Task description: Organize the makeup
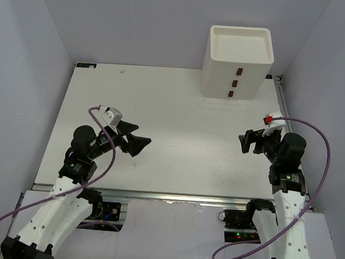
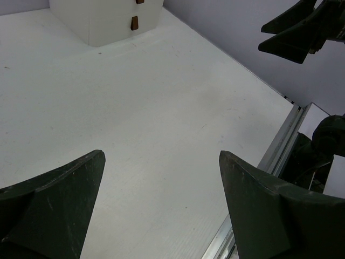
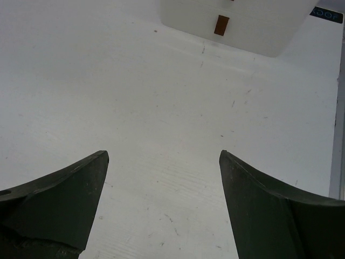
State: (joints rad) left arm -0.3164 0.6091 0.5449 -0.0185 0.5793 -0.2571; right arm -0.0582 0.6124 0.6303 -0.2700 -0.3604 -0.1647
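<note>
though wide apart, left gripper (image 1: pixel 144 134) and right gripper (image 1: pixel 242 144) dark, wedge-fingered; drawer unit (image 1: pixel 232 74) boxy, perhaps plastic

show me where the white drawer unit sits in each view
Top external: drawer unit at the far edge of the table, right of centre.
Left wrist: drawer unit at the top edge, left of centre, only its lower part showing.
Right wrist: drawer unit at the top edge, right of centre, cut off.
Shared landmark: the brown handles on its front.
</note>
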